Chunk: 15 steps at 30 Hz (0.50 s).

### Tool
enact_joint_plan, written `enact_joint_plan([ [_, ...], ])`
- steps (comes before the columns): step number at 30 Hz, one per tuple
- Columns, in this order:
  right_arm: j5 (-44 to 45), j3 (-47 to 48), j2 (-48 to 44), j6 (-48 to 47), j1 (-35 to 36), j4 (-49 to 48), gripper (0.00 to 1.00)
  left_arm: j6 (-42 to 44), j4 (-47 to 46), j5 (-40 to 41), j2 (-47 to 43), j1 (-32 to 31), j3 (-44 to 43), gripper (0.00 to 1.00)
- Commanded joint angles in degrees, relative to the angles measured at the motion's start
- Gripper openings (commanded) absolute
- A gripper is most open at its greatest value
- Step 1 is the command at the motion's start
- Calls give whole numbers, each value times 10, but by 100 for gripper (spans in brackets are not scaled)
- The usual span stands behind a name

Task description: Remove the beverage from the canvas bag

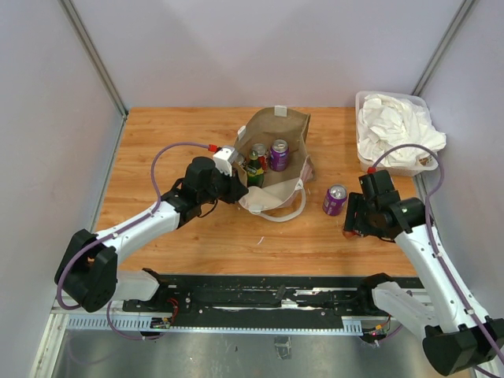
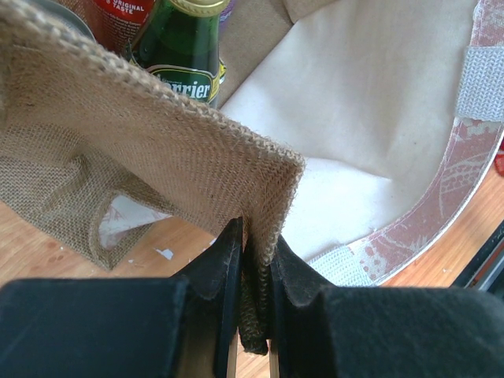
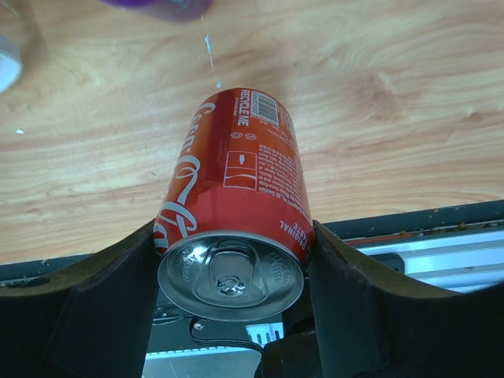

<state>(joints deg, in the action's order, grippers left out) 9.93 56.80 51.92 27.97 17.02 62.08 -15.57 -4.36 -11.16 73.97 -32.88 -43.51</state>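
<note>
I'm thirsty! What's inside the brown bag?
A purple can, a green bottle and a red-labelled drink are in the bag. Its floor under them is covered, so anything lower down cannot be seen.

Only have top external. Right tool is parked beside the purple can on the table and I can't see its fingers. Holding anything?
Observer: Yes. A red aluminium cola can is clamped in the right tool, pull-tab end facing the wrist camera.
Operator: Left tool?
Observer: The left tool is shut on the rim edge of the tan-brown woven canvas bag, with the fabric pinched between its fingers.
Operator: Anything readable inside the bag?
Observer: A green glass bottle just behind that gripped wall, labelled Perrier.
</note>
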Motion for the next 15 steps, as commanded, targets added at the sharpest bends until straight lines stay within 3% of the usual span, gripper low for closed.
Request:
enact_joint_plan([
  [1,-22,-42,-25,26,7,-73,1,0,44,13,6,-3,4,4],
  [15,-44,-75,83,28,19,-157,1,-2,51,17,12,-3,4,6],
])
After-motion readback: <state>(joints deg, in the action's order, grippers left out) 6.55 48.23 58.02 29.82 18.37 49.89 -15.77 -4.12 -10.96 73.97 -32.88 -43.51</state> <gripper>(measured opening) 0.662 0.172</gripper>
